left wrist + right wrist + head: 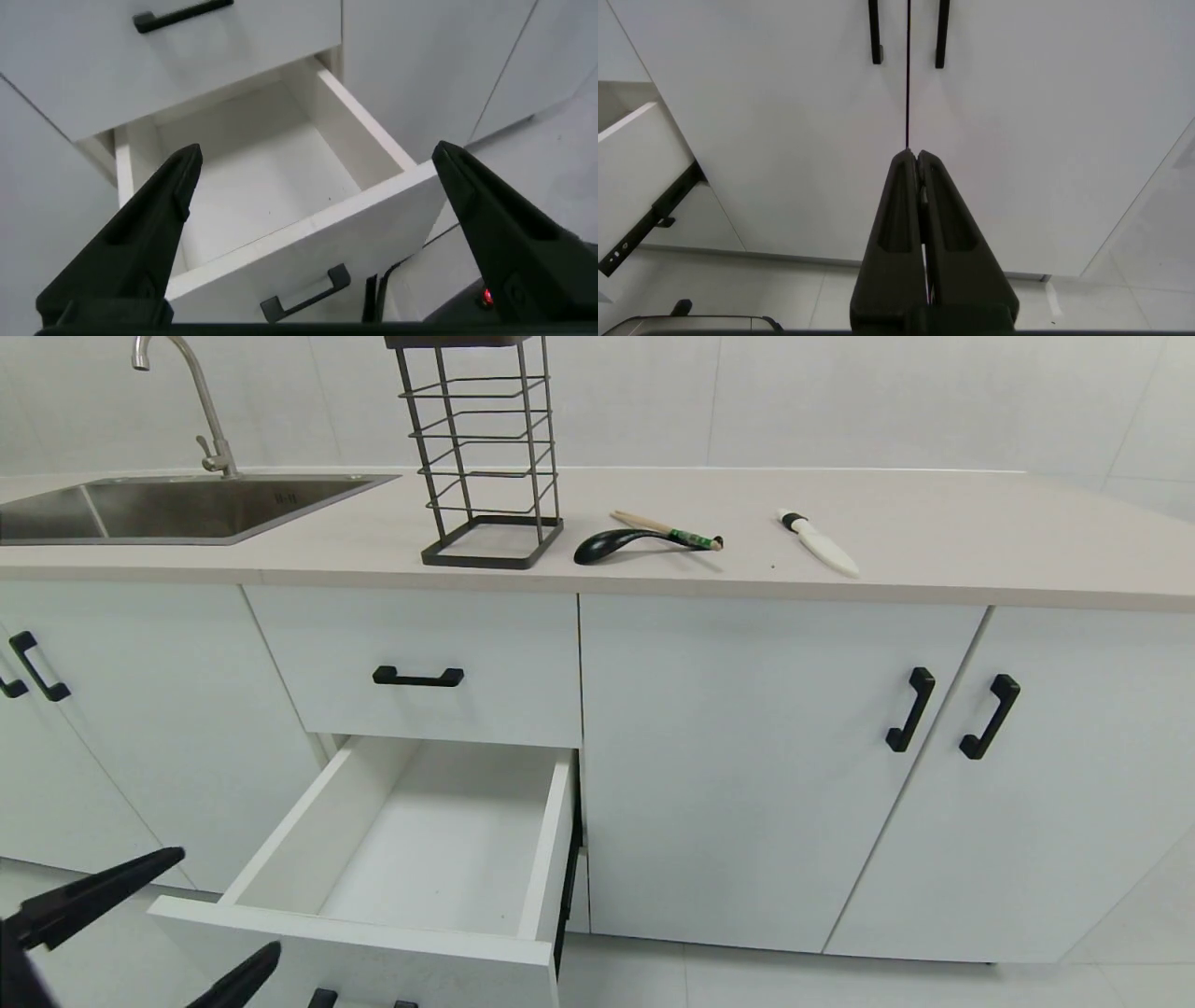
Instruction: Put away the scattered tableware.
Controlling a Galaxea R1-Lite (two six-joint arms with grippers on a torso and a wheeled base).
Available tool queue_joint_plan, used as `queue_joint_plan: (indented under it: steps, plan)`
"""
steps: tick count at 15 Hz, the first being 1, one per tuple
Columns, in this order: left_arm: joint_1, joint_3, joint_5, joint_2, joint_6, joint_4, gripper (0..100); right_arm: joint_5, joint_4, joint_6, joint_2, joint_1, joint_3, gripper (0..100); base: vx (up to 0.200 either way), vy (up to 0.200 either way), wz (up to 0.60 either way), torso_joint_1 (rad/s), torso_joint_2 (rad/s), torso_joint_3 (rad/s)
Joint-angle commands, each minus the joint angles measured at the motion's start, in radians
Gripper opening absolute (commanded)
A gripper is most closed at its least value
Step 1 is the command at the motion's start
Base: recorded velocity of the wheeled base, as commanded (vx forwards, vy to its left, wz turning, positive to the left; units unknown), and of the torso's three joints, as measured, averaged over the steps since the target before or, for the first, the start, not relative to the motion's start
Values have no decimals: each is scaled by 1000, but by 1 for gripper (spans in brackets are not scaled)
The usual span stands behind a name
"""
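Progress: nothing is looking stowed yet. The drawer [546, 840] is standing pulled out with no tableware in it, so by my read only the opening step is done and three pieces are waiting.
Head view: black spoon [611, 543], chopsticks [665, 528] and white knife [822, 543] are lying on the counter [980, 513], right of the wire rack [485, 448]. Left gripper [227, 903] is hanging near-left by the drawer front, fingers spread, carrying nothing.
Left wrist view: this one is showing the drawer floor from above, plus the drawer handle [304, 294].
Right wrist view: right gripper [916, 157] is facing the cabinet doors [785, 140], fingers pressed together on nothing.
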Motion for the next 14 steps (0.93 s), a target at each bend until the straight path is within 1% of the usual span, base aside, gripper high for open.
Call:
queue_joint_plan:
  steps: [1,2,3,4,5,6,8,9,10,11,12,13,14]
  plan:
    - [6,7,14,-485,-27,278,100,0,0,-1,0,1,0,0,0,0,0,0,0,0]
    - [12,1,27,-571,-30,367,100,0,0,-1,0,1,0,0,0,0,0,0,0,0]
    - [29,1,52,-632,-54,420,100,0,0,-1,2,1,0,0,0,0,0,0,0,0]
    - [32,6,83,-634,-88,413,100,0,0,-1,2,1,0,0,0,0,0,0,0,0]
    - [44,10,118,-634,-134,396,100,0,0,-1,2,1,0,0,0,0,0,0,0,0]
    - [82,16,129,-635,-172,399,100,0,0,-1,2,1,0,0,0,0,0,0,0,0]
    - [142,58,129,-660,-174,416,100,0,0,-1,2,1,0,0,0,0,0,0,0,0]
    - [164,55,127,-701,-175,494,100,0,0,-1,2,1,0,0,0,0,0,0,0,0]
    - [171,42,130,-729,-175,532,100,0,0,-1,2,1,0,0,0,0,0,0,0,0]
    - [171,48,149,-729,-174,514,100,0,0,-1,0,1,0,0,0,0,0,0,0,0]
    - [171,52,179,-729,-174,503,100,0,0,-1,2,1,0,0,0,0,0,0,0,0]
    - [173,58,307,-729,-160,535,100,0,0,-1,2,1,0,0,0,0,0,0,0,0]
    - [171,56,317,-729,-166,555,100,0,0,-1,2,1,0,0,0,0,0,0,0,0]
